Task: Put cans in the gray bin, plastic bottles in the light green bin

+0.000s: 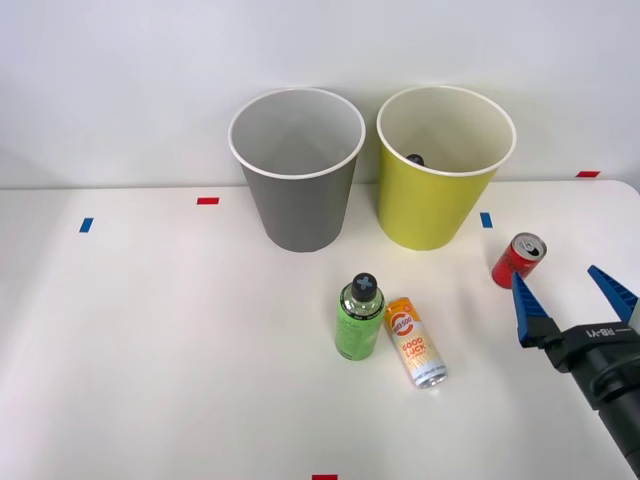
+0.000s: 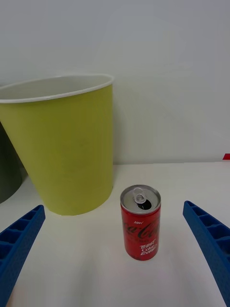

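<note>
A small red can with a silver top stands upright at the right of the table, just ahead of my right gripper, which is open and empty. In the wrist view the red can stands between the spread blue fingers, a short way beyond their tips. A slim orange-white can lies on its side mid-table beside an upright green bottle with a black cap. At the back stand the gray bin and the light green bin. A black cap shows inside the green bin.
Small blue and red tape marks dot the white table. The light green bin rises close behind the red can, with the gray bin's edge beside it. A plain wall backs the table.
</note>
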